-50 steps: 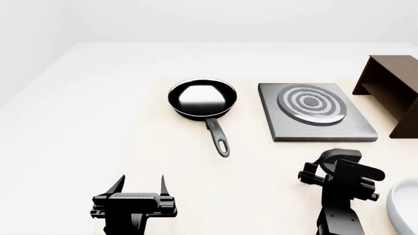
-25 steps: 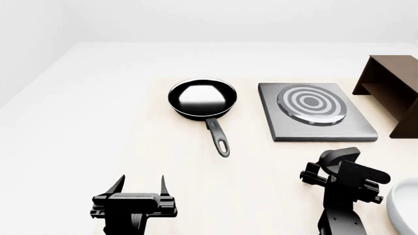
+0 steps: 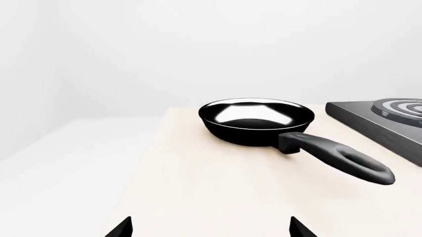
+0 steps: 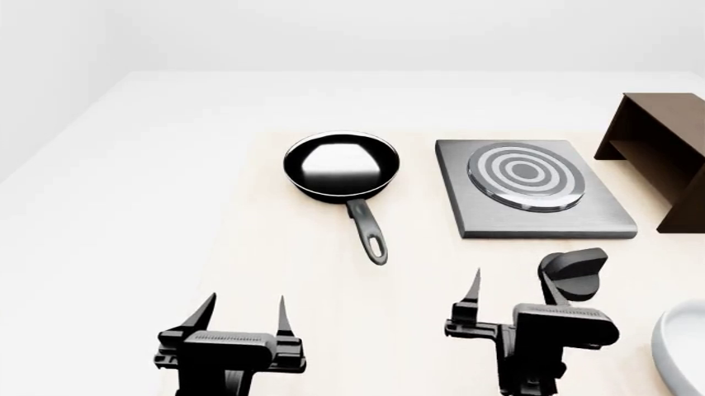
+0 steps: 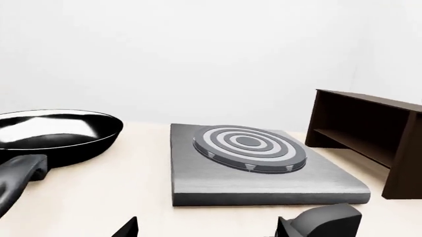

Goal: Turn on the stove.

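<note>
The stove (image 4: 534,198) is sitting flat on the counter (image 4: 220,247), right of the frying pan (image 4: 342,169), its black knob (image 4: 573,272) lying separately just in front. The right end effector (image 4: 510,307) is hovering beside the knob, fingers spread, gripping nothing; the left end effector (image 4: 240,318) is likewise gaping and empty. The knob is probably rigid, light and smooth, best pinched across its raised ridge.

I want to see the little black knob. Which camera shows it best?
The head view: the whole knob shows, in front of the stove. The right wrist view catches only part of it at the picture's edge. The left wrist view misses it.
</note>
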Available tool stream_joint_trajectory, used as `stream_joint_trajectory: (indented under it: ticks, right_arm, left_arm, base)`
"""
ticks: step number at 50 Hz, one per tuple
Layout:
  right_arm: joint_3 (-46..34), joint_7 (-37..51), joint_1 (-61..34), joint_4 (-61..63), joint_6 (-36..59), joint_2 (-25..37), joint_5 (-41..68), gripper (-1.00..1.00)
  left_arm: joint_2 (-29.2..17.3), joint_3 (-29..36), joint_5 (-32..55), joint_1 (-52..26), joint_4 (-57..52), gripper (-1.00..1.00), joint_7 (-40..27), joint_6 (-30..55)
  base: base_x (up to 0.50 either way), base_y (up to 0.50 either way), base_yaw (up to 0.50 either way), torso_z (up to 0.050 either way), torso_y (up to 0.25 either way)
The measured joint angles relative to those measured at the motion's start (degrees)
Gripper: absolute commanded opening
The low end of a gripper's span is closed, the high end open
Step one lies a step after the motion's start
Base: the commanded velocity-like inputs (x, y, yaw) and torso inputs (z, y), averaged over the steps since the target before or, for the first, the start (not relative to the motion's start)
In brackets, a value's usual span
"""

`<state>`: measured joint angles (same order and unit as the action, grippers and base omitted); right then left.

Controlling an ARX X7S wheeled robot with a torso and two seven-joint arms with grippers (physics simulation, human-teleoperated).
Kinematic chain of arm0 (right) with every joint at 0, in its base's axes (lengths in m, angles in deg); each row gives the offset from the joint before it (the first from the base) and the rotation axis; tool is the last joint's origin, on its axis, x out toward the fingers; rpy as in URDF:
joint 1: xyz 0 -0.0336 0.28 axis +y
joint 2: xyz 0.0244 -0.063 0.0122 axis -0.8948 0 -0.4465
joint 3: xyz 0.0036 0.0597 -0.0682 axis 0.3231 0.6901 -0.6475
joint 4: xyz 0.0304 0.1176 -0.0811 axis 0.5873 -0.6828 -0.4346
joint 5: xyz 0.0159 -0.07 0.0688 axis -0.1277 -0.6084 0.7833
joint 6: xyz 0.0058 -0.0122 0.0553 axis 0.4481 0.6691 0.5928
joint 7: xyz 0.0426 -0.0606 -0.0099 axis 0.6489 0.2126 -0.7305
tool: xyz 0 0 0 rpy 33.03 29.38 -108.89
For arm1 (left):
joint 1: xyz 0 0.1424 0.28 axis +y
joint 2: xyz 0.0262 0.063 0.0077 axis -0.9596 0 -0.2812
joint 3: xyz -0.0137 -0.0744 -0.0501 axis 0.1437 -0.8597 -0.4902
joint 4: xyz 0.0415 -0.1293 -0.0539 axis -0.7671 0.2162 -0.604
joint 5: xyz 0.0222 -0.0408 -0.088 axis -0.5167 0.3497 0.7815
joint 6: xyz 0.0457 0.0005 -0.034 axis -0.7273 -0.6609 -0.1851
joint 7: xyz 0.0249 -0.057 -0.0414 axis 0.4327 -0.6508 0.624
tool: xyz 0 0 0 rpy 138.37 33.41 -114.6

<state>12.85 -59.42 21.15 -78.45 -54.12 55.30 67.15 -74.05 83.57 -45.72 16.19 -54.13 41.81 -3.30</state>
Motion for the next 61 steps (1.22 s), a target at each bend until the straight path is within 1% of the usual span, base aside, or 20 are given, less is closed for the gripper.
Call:
stream_joint_trajectory:
  ticks: [9, 19, 61]
  right_arm:
    - [-4.7, 0.9, 5.2, 6.5, -1.6, -1.1, -3.8, 1.0]
    - [-7.1, 1.5, 7.8, 9.7, -2.5, -1.4, -4.9, 1.0]
    - [-10.2, 2.8, 8.5, 10.3, -3.2, -0.3, -4.2, 1.0]
  left_arm:
    - [-0.4, 0.7, -0.4, 0.6, -1.6, 1.0, -0.3, 0.1]
    - [-0.6, 1.1, -0.6, 0.8, -2.3, 1.0, -0.6, 0.1]
    - [-1.3, 1.8, 0.1, 0.7, -2.5, 1.0, -1.3, -0.2]
  base:
    - [0.0, 0.0, 0.0, 0.0, 0.0]
    - [0.0, 0.0, 0.0, 0.0, 0.0]
    - [0.0, 0.0, 0.0, 0.0, 0.0]
